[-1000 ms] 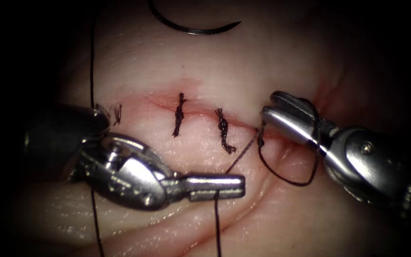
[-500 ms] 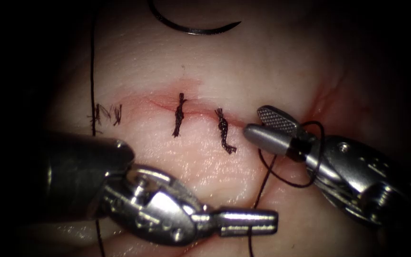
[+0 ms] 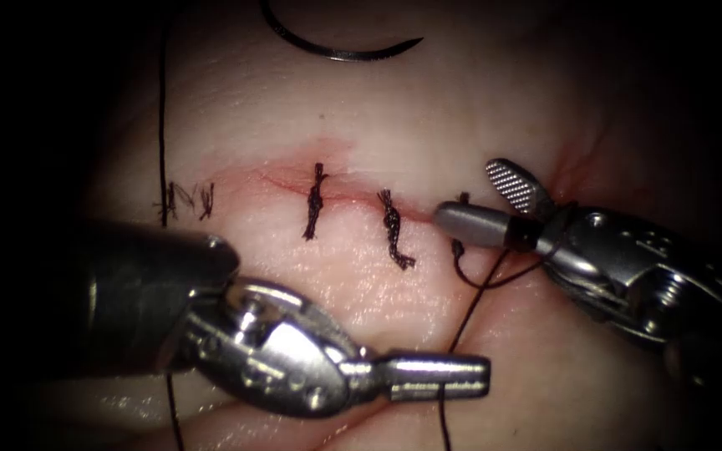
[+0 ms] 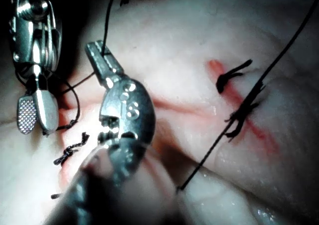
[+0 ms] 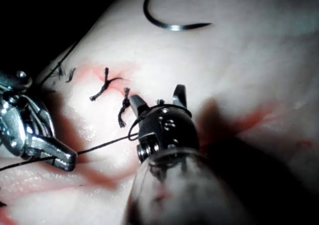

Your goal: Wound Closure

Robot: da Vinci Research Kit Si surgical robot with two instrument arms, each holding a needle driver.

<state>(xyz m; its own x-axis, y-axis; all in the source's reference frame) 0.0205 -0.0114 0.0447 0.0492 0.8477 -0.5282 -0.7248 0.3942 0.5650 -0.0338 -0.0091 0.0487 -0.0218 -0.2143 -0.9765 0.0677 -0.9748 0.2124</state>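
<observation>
The tissue (image 3: 361,125) has a horizontal cut (image 3: 353,196) crossed by two knotted stitches (image 3: 314,202), with a newer stitch (image 3: 459,245) further right. My left tool (image 3: 478,376) lies below the cut, jaws shut on the thread (image 3: 470,311), which rises to that newer stitch. Over the cut's right end my right tool (image 3: 468,192) has its jaws open and holds nothing; a loop of thread wraps its jaw base. The curved needle (image 3: 336,52) lies free on the tissue above the cut, outside the tissue. The left tool (image 4: 97,53) pinches thread; the right tool (image 5: 157,98) is spread.
Frayed cut ends of thread (image 3: 185,199) sit at the cut's left end. A long strand of thread (image 3: 161,125) runs down the left side of the tissue. Red fluid (image 3: 294,171) tints the cut's edges. A deep fold (image 3: 394,418) crosses the tissue below the left tool.
The left tool has moved down and right, drawing the thread with it. The right tool's jaws have opened, and the loop around it has shrunk.
</observation>
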